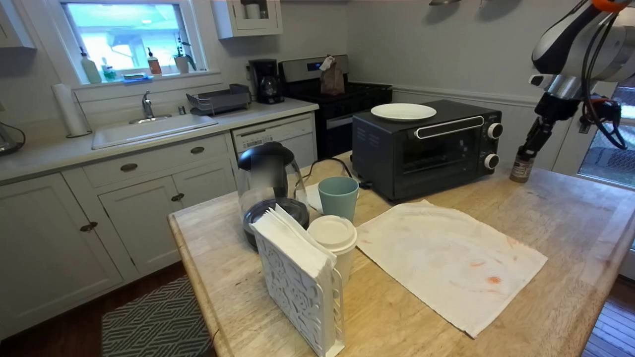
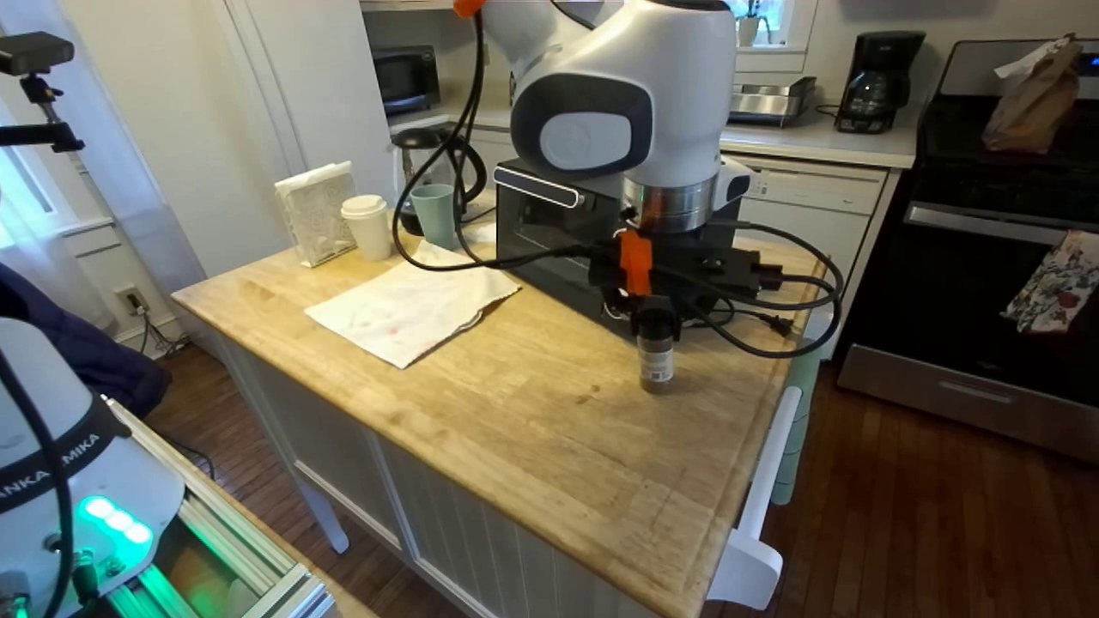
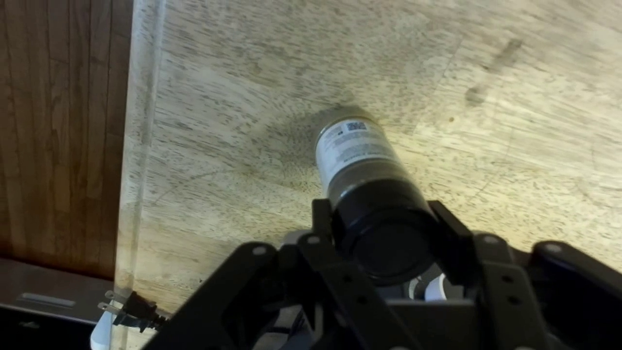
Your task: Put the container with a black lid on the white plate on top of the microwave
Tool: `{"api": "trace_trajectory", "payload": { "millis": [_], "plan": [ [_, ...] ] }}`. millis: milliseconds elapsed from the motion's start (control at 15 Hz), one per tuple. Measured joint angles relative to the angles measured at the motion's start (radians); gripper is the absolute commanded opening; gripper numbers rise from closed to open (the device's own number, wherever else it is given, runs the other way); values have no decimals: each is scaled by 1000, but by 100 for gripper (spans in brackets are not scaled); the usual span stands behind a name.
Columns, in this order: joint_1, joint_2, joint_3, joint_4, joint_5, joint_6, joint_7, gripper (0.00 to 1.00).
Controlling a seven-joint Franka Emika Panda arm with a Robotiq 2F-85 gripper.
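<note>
Closest, in an exterior view, was the white robot base, cut off by the left of the frame. Next came the near corner of the wooden surface. Past it, nearer the right edge than the left corner, the container with a black lid was upright; whether its base touched the surface or hung just above was hard to make out. The jaws stood narrow and held it by the lid, pressed on both flanks as the wrist view showed; most print on the label was too small to read. Toward the left corner, near the edge joining it to the near corner, lay a cloth with reddish marks. Farther in, the robot arm covered much of the toaster oven. The white plate sat flat on top of the toaster oven, plain in an exterior view but hidden where the arm stood in front. Toward the edge running back from the left corner were a napkin holder, a lidded cup, a teal mug and a glass kettle, its foot partly hidden by the napkin holder in an exterior view. Beyond the surface stood a coffee maker and a stove, cut off at the right
</note>
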Motion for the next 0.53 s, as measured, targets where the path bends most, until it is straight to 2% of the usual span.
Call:
{"api": "trace_trajectory", "payload": {
  "millis": [267,400,533],
  "plan": [
    [0,-73,0,-27,-15,0,-16,26],
    [-3,-173,6,-67,8,-7,-93,26],
    [-1,-287,5,-102,54,-77,-197,26]
  ]
}}
